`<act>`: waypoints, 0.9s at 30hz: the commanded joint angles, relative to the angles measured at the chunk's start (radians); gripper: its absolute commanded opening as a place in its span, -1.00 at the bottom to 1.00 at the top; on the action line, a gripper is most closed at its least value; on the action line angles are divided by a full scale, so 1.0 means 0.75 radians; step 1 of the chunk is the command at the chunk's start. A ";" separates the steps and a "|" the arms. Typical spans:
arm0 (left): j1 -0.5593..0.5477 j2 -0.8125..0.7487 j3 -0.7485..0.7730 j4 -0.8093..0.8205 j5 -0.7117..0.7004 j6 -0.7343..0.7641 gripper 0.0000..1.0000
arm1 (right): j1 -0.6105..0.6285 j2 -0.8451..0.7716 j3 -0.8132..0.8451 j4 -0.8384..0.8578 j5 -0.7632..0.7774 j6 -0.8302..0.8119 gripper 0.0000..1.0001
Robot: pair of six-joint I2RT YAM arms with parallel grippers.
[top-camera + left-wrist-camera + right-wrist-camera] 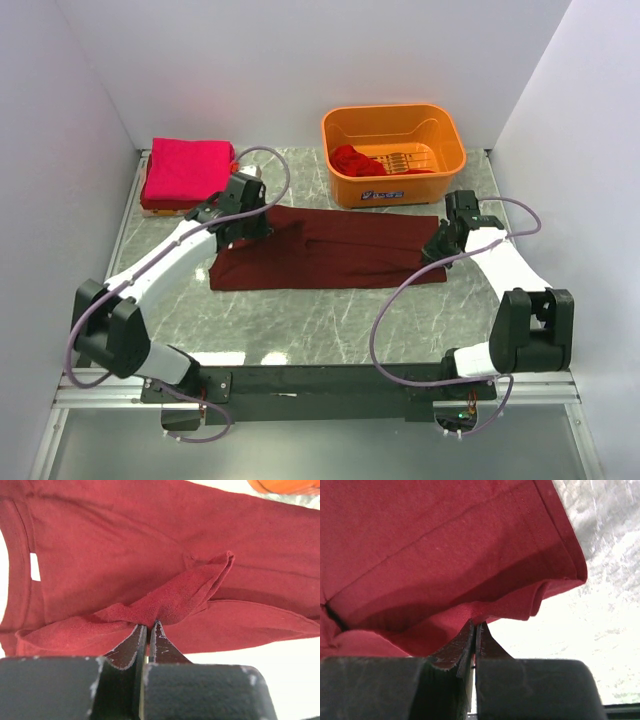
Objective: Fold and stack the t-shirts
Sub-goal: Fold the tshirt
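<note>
- Starting at the near edge: both arm bases sit on the black rail. The left arm (165, 260) reaches up and in from the left, and the right arm (505, 265) does the same from the right, over the marble bench (330, 320).
- Left jaws: clenched on a pinched-up fold of the dark maroon t-shirt (330, 250) at its left end. In the wrist view the cloth is bunched into a ridge right at the tips, with the neckline off to the left.
- Right jaws: clenched on the edge of the same shirt at its right end. The stitched hem shows just above the tips in the wrist view, with bare bench to the right of it.
- The maroon shirt lies lengthwise across mid-bench between the two arms. It is mostly flat, with a crease running left to right.
- Far left: the bright pink-red t-shirt (187, 170) is folded into a neat square at the back corner of the bench. It sits just behind the left wrist and apart from the maroon shirt.
- Far, right of centre: the orange basket (392, 192) stands by the back wall, just beyond the maroon shirt's far edge.
- The brighter red t-shirt (355, 160) is crumpled inside the basket at its left end, with the slotted basket floor showing beside it.
</note>
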 commanded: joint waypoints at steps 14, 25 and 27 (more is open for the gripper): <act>0.067 0.264 0.192 0.199 -0.065 0.219 -0.96 | -0.008 0.135 0.106 0.126 0.031 0.024 -0.93; 0.200 0.562 0.405 0.252 -0.089 0.216 0.99 | -0.041 0.299 0.267 0.183 0.268 -0.033 0.28; 0.204 0.585 0.471 0.211 -0.087 0.185 0.99 | -0.041 0.237 0.235 0.202 0.258 -0.043 0.36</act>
